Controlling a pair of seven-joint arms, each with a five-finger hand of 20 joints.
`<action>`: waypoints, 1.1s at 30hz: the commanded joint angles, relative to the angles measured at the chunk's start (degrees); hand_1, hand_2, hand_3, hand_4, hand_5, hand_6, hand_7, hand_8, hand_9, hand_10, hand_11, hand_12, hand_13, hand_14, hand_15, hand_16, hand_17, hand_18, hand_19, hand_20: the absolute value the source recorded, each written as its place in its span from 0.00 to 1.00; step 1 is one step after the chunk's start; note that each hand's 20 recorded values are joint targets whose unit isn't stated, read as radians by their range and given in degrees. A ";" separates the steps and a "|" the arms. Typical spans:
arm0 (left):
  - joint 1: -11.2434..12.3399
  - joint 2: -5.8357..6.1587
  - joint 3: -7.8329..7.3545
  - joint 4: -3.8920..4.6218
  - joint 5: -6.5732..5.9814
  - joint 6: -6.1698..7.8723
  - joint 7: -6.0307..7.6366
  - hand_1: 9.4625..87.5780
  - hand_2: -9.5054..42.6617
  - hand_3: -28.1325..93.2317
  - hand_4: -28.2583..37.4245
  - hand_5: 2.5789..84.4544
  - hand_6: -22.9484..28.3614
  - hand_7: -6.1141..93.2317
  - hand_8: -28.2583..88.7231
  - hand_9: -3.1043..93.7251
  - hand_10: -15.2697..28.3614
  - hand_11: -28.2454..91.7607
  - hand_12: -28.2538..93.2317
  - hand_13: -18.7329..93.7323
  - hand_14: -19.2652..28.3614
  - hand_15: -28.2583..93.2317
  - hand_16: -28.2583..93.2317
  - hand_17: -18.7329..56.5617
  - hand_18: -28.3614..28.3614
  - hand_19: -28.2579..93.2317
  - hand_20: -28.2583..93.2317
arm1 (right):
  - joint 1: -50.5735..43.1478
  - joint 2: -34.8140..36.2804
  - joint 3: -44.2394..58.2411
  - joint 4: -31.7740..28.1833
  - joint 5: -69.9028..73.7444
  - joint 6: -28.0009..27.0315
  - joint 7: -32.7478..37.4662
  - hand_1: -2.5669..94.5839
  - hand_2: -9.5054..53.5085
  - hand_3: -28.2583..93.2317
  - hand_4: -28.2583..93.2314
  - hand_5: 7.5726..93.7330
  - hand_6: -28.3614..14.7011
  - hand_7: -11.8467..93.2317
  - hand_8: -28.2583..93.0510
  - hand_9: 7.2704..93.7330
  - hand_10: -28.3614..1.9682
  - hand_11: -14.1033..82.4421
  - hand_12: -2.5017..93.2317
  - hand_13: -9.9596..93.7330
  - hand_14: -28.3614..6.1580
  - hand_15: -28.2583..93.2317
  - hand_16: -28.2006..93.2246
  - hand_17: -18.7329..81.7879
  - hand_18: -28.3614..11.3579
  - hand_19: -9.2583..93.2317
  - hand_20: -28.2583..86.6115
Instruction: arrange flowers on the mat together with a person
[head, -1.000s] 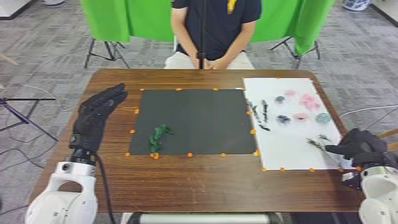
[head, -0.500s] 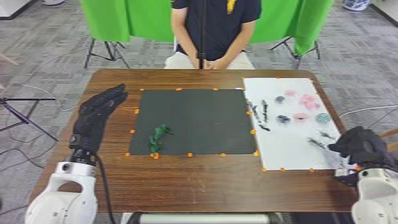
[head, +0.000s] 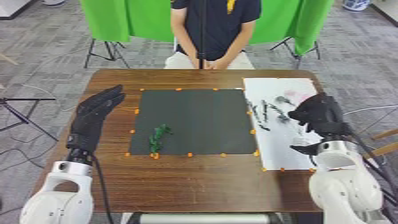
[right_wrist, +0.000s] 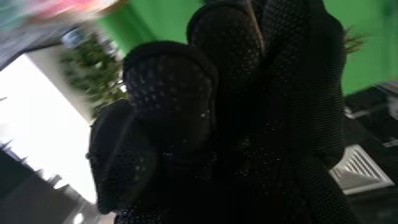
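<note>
The green sprig (head: 161, 132) lies on the dark mat (head: 195, 120), close to that mat's near left corner. The white mat (head: 277, 159) lies along the dark mat's right side. On it, just to the right of the dark mat, are slender dark sprigs (head: 265, 107), running roughly away from the robot. Farther right from the dark mat, on the white mat, lie a grayish bloom (head: 282, 119) and a pink flower (head: 297, 95), the latter toward the far end.

The right hand (head: 322, 114) is over the outer part of the white mat, well to the right of the dark mat. It is nearly closed, holding a slender sprig. In the right wrist view, leafy greenery (right_wrist: 86, 65) and a brownish tuft (right_wrist: 354, 41) show beside it.

The left hand (head: 91, 117) is above the counter (head: 213, 185), left of the dark mat and apart from it, its fingers straight and close together, holding nothing. Orange marks (head: 189, 155) dot the dark mat's edges and continue along the white mat. Well beyond the dark mat, past the counter's far edge, hangs a green cloth (head: 111, 20).
</note>
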 joint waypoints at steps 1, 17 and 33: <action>0.89 1.69 -0.64 1.05 -1.01 1.58 -0.57 0.26 0.12 0.74 0.19 0.52 0.53 0.18 0.20 0.47 0.65 0.37 0.35 0.44 0.74 0.30 0.28 0.26 0.67 0.24 0.34 | 5.60 -11.83 -10.36 2.14 -3.50 -4.52 -1.45 0.92 0.00 0.00 0.59 0.94 0.67 0.29 0.30 1.00 0.62 0.50 0.21 1.00 0.73 0.67 0.40 0.90 0.51 1.00 0.47; 2.63 2.74 -1.27 0.52 -1.78 4.04 -0.16 0.26 0.11 0.74 0.18 0.52 0.53 0.19 0.20 0.47 0.65 0.37 0.35 0.44 0.74 0.30 0.28 0.27 0.67 0.25 0.34 | 7.76 -23.20 -16.35 7.78 -7.74 -8.03 -0.67 0.93 0.00 0.00 0.59 0.94 0.67 0.29 0.31 1.00 0.62 0.52 0.20 1.00 0.73 0.69 0.39 0.91 0.51 1.00 0.49; 2.15 2.86 -0.49 0.73 -1.46 2.95 -0.68 0.26 0.11 0.75 0.19 0.52 0.53 0.19 0.20 0.47 0.65 0.37 0.35 0.44 0.74 0.30 0.28 0.27 0.67 0.25 0.34 | 7.05 -25.07 -20.24 13.77 -13.32 -5.31 -4.62 0.92 0.00 0.00 0.60 0.95 0.67 0.29 0.31 1.00 0.62 0.53 0.20 1.00 0.74 0.69 0.39 0.91 0.51 1.00 0.50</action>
